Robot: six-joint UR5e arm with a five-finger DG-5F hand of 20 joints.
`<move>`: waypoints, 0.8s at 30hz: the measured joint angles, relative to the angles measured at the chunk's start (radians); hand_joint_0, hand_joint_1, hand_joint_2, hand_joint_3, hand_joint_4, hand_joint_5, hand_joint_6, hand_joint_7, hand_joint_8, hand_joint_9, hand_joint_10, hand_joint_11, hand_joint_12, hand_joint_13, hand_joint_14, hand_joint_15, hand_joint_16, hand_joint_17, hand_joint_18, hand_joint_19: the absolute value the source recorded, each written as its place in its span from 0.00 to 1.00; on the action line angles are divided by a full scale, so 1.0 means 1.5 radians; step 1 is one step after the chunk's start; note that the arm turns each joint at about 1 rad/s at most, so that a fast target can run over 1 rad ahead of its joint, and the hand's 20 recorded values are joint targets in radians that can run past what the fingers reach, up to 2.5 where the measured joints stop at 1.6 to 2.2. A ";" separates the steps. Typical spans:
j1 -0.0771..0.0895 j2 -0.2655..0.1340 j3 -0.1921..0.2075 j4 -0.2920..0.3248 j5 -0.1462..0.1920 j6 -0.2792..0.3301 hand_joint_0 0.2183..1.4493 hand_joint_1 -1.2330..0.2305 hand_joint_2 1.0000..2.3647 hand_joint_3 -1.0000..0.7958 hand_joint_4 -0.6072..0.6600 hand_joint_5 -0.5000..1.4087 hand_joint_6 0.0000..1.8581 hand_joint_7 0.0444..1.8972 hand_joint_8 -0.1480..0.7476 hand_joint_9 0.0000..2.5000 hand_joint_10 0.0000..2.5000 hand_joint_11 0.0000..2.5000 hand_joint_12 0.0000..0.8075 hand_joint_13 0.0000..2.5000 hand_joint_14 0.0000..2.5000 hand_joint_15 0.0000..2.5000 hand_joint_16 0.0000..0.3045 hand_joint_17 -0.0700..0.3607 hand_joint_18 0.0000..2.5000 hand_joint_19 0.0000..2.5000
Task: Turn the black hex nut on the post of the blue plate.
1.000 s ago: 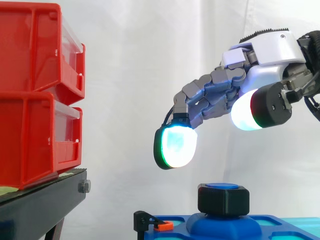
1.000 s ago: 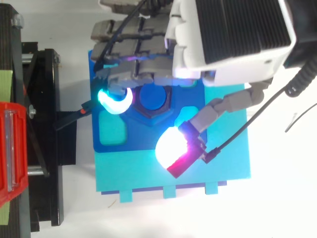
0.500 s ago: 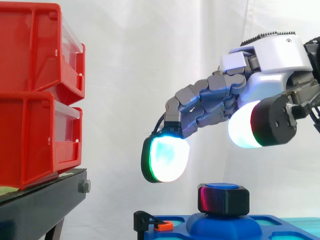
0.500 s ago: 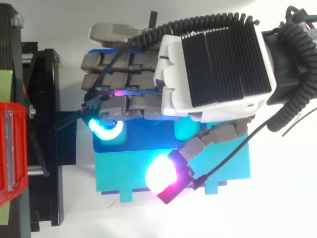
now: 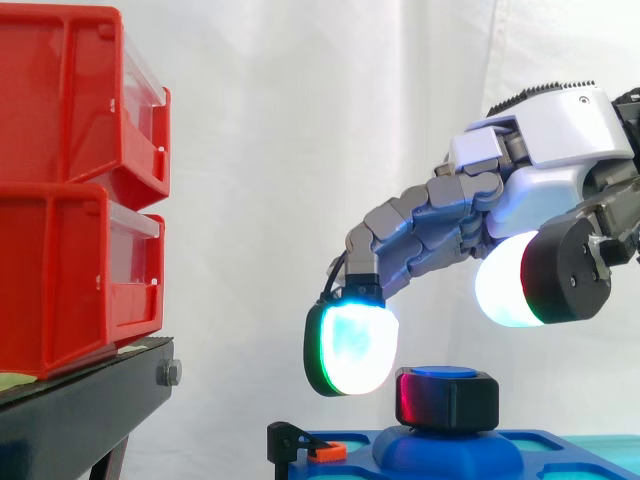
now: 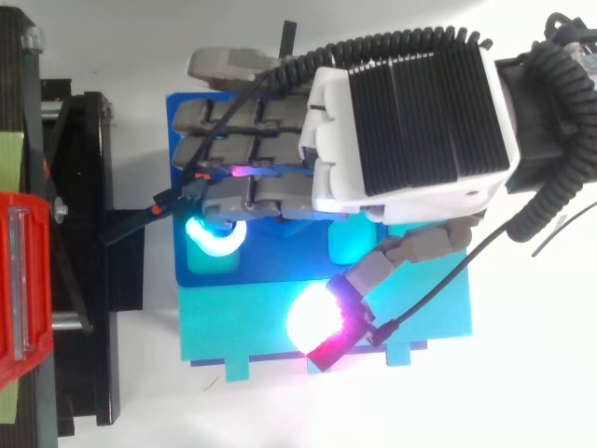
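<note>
Black hex nut [image 5: 447, 398]: seated on the blue post [image 5: 447, 373] at the raised middle of the blue plate [image 5: 400, 462], upright and untouched.
Handling: judged to be rigid, light and matte. A pinch is best taken on two opposite flats, where slip is resisted by the corners.
Hand [image 5: 560, 150]: held above the nut with fingers loosely arched and spread, grasping nothing. One glowing pad [image 5: 350, 350] hangs just left of the nut, and the thumb pad [image 5: 510, 285] sits up to its right.
Writing: none can be read on nut or plate.
Surroundings: an orange-tipped clip [image 5: 322, 452] is seen left of the nut. Red bins [image 5: 80, 200] on a black stand [image 5: 90, 400] are set well further left.
</note>
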 measured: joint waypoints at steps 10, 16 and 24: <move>-0.015 0.000 0.000 -0.022 -0.023 0.000 0.21 0.52 0.00 0.28 0.72 0.18 0.27 0.48 0.48 0.16 0.00 0.01 0.47 0.03 0.00 0.00 0.18 0.45 0.00 0.01; -0.023 0.000 0.000 -0.021 -0.033 -0.001 0.21 0.51 0.00 0.28 0.72 0.18 0.27 0.48 0.48 0.16 0.00 0.01 0.47 0.03 0.00 0.00 0.18 0.45 0.00 0.01; -0.036 0.000 0.000 -0.019 -0.046 -0.006 0.21 0.51 0.00 0.28 0.72 0.18 0.27 0.48 0.48 0.16 0.00 0.01 0.47 0.03 0.00 0.00 0.18 0.45 0.00 0.01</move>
